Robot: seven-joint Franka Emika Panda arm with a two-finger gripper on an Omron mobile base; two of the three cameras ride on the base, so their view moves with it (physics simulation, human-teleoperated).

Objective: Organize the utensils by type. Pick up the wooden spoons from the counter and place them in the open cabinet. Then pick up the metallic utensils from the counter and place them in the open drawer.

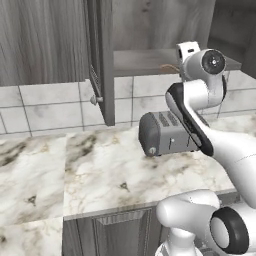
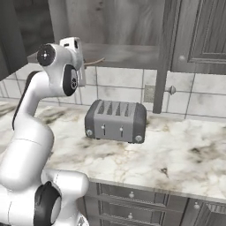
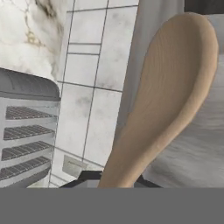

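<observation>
My gripper (image 3: 114, 183) is closed narrow on a wooden spoon (image 3: 168, 94). In the hand view the handle goes down between my fingertips and the flat oval bowl stands out in front of them. My hand is raised above the toaster (image 2: 115, 120), at the level of the open cabinet (image 1: 150, 59), whose lower shelf is just beyond the spoon. In the right base view the tan tip of the spoon (image 2: 98, 60) shows over this shelf, above the toaster and a little to its left. The toaster stands on the counter (image 2: 185, 154), near the tiled wall. The cabinet door (image 1: 101, 60) hangs open.
</observation>
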